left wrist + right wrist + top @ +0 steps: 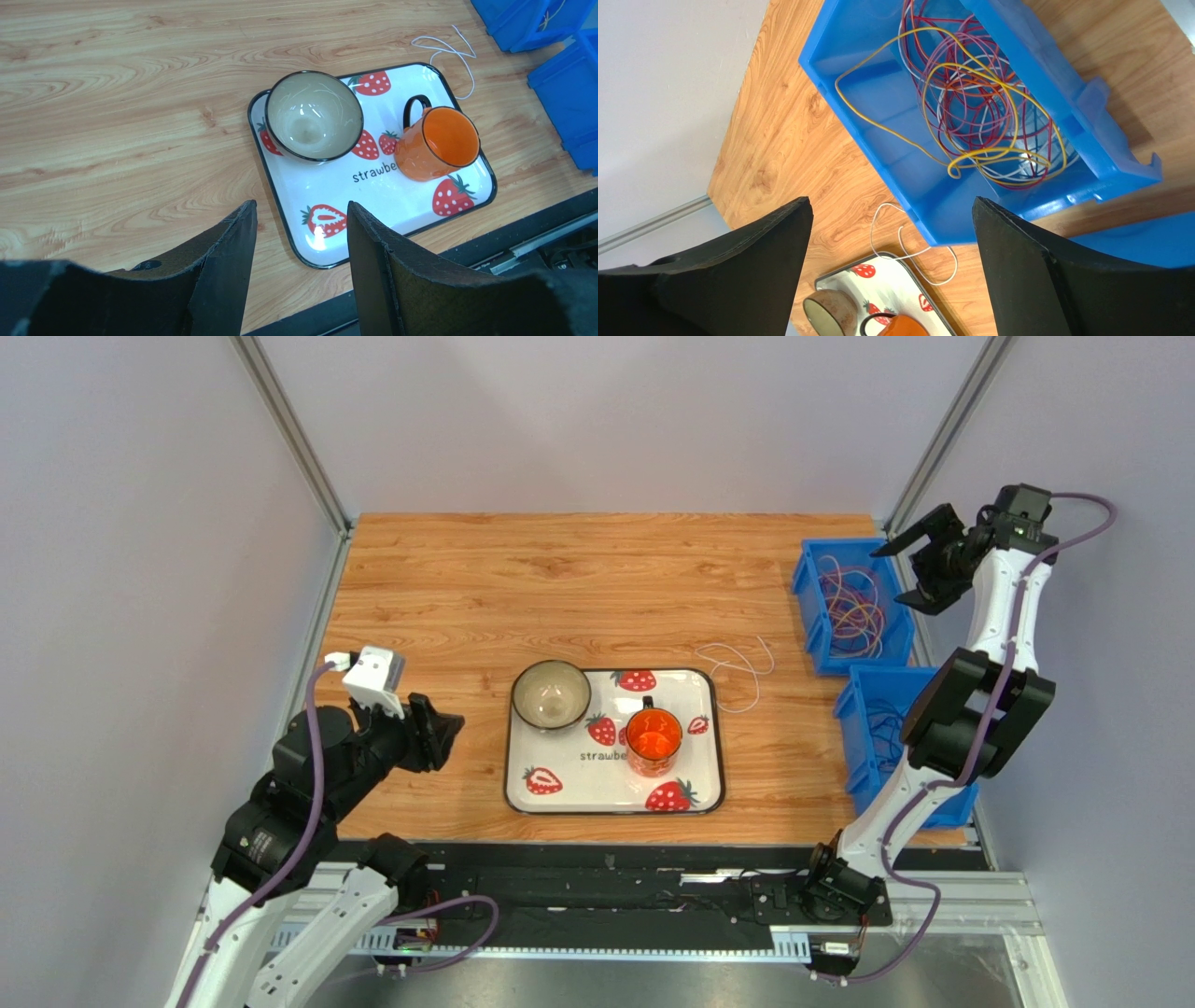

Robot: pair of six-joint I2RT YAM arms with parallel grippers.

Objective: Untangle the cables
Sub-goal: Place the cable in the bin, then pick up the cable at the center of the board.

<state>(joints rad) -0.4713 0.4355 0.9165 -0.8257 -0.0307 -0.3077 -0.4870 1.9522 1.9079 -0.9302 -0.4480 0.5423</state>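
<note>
- My right claw (929,560) hangs spread wide with nothing in it, right above the far blue bin (808,577), roughly 2 o'clock from the tray (617,773).
- There are cables in that bin, one messy heap of yellow, red, purple and whitish loops.
- One white cable (741,667) lies loose on the table (463,588), just beside the tray's 1 o'clock corner.
- My left claw (438,732) sits at the tray's 9 o'clock, jaws partly apart, holding nothing.
- A bowl (550,695) and an orange mug (652,735) stand on the tray.
</note>
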